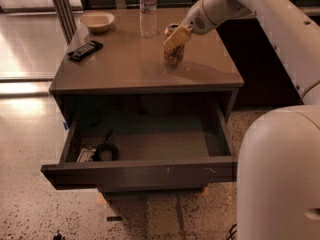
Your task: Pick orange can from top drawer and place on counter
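Observation:
The orange can (pixel 173 55) is upright over the right middle of the counter (pixel 125 66), its base at or just above the surface; I cannot tell which. My gripper (pixel 176 37) reaches in from the upper right and is shut on the can's upper part, with one yellowish finger (pixel 177 36) across its front. The top drawer (pixel 140 171) is pulled wide open below the counter, showing its greyish-green floor.
A clear water bottle (pixel 148 10) stands behind the can. A pale bowl (pixel 97 21) and a black remote (pixel 85 50) lie at the counter's back left. A black cable coil (pixel 105 151) lies in the drawer's left corner. My white body (pixel 280 174) fills the lower right.

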Action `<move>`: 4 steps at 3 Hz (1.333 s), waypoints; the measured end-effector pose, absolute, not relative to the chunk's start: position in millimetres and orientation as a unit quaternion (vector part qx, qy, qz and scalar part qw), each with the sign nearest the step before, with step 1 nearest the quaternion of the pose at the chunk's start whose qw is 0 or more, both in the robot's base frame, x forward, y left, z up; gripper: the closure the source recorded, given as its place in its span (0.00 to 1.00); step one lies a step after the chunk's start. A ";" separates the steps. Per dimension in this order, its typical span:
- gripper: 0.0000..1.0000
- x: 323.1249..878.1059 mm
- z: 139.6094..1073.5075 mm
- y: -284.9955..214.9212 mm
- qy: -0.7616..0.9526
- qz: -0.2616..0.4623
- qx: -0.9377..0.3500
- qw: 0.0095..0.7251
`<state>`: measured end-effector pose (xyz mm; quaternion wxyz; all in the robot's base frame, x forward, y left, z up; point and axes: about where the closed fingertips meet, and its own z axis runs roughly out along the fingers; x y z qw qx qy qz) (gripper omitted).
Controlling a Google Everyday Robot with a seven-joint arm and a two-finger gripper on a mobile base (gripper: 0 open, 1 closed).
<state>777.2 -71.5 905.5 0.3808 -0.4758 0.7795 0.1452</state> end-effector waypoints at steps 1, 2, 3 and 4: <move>1.00 786.4 895.4 -71.4 0.789 0.153 -0.465 0.370; 1.00 790.1 889.5 -70.8 0.793 0.158 -0.461 0.366; 0.81 790.1 889.5 -70.8 0.793 0.158 -0.461 0.366; 0.50 790.1 889.4 -70.7 0.793 0.158 -0.461 0.366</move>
